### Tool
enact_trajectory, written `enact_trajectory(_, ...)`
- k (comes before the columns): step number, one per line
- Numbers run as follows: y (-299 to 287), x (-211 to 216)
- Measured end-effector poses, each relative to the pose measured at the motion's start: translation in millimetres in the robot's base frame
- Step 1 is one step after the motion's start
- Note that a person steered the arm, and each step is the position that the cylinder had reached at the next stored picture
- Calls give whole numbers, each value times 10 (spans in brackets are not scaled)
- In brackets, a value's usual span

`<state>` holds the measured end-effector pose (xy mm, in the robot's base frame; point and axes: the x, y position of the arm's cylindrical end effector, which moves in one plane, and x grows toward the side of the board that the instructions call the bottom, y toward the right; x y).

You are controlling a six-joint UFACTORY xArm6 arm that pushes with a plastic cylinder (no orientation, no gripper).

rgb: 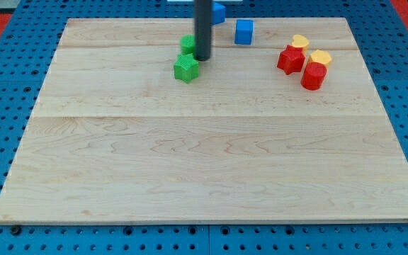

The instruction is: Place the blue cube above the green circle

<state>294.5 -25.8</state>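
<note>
Item: small blue plastic cube on pale wooden bench, apparently light, rigid, free-sliding; push a flat side; no claw fitted, my tip touching the green circle, holding nothing.

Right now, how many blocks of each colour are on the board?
Green: 2, the green star and the green circle, half hidden behind my tip
Blue: 2, the blue cube and another blue block at the view's top
Red: 2
Yellow: 2
Total: 8
</note>
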Motion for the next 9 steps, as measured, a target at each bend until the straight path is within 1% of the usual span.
enact_trajectory(1, 441, -33)
enact_trajectory(2, 1092, -40)
enact_trajectory(4, 1201, -45)
enact_trajectory(5, 1584, -138)
enact_trajectory(6, 1831, -298)
enact_trajectory(7, 1779, -593)
enact_trajectory(8, 1448, -650)
enact_trajectory(9, 958, -650)
